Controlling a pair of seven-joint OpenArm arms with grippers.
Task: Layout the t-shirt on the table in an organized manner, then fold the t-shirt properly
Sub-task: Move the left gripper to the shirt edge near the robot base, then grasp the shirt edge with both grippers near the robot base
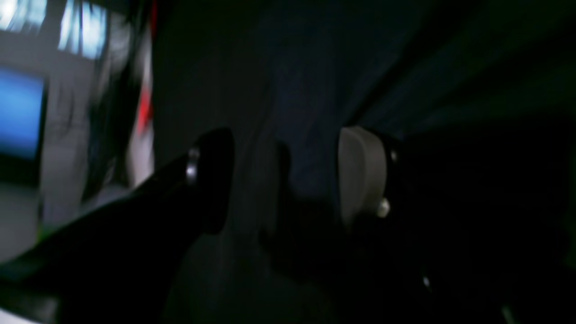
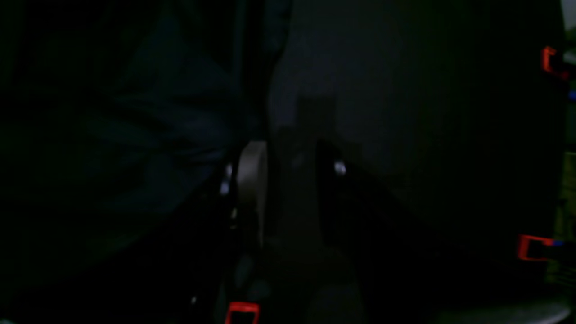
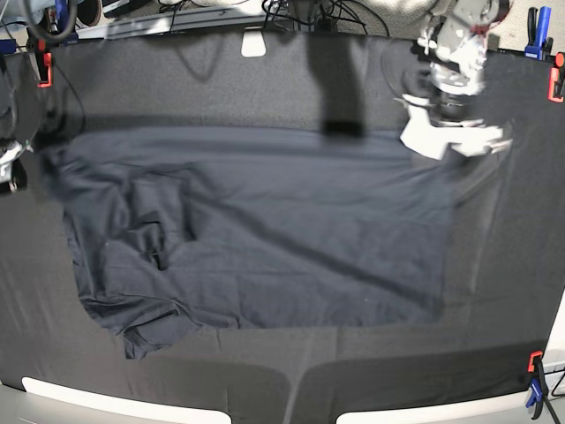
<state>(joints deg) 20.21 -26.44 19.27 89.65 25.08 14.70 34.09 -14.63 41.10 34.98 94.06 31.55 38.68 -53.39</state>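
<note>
The dark navy t-shirt (image 3: 282, 230) lies spread over most of the black-clothed table (image 3: 221, 79), rumpled and bunched at its left side. My left gripper (image 3: 448, 141) hovers, motion-blurred, over the shirt's far right corner. In the left wrist view its jaws (image 1: 288, 180) stand wide apart, open, with the blue shirt cloth (image 1: 306, 90) beyond them. My right gripper (image 3: 9, 168) sits at the table's left edge beside the shirt's far left corner. In the right wrist view it (image 2: 292, 180) is open with nothing between its fingers, and the shirt (image 2: 148, 126) lies just to its left.
Red clamps (image 3: 42, 69) (image 3: 556, 84) grip the cloth at the far corners, and a blue and red clamp (image 3: 535, 393) holds the near right corner. A white block (image 3: 254, 42) sits at the far edge. Cables lie behind the table.
</note>
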